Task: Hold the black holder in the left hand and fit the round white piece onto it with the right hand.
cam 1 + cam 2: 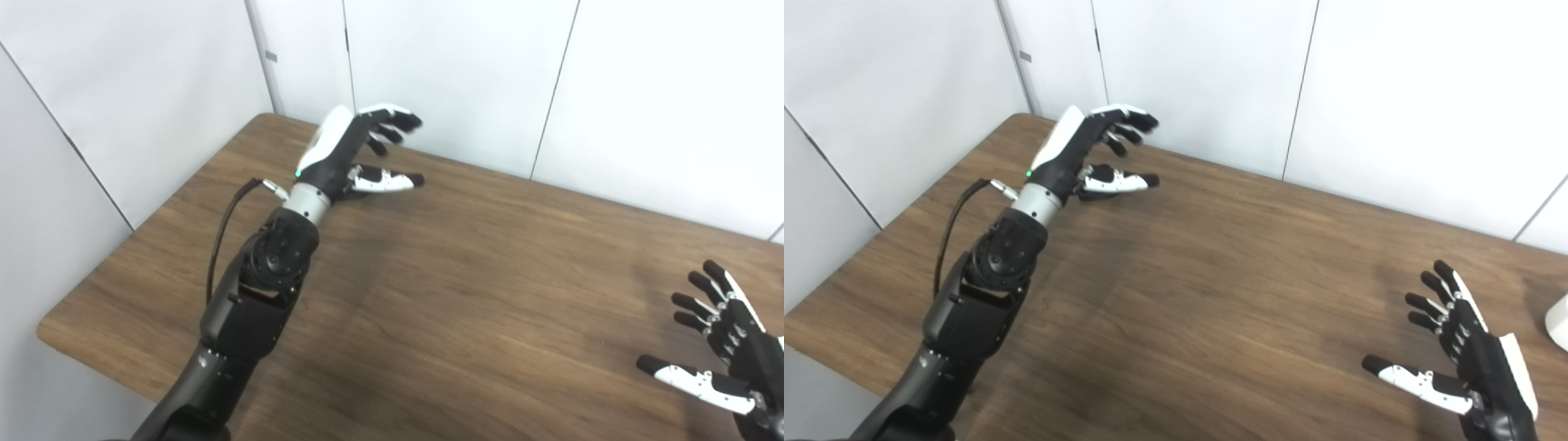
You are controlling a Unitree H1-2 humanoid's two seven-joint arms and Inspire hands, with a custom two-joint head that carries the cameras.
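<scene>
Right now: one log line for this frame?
left hand open, raised | right hand open | black holder unseen | white object at right edge, unidentified

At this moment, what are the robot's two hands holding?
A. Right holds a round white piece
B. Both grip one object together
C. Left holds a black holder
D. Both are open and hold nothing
D: the left hand and the right hand both hover over the table with fingers spread, nothing in either.

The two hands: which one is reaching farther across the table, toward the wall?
The left hand, open, held out near the table's far left corner by the white wall. The right hand, also open, stays back near the front right.
</scene>
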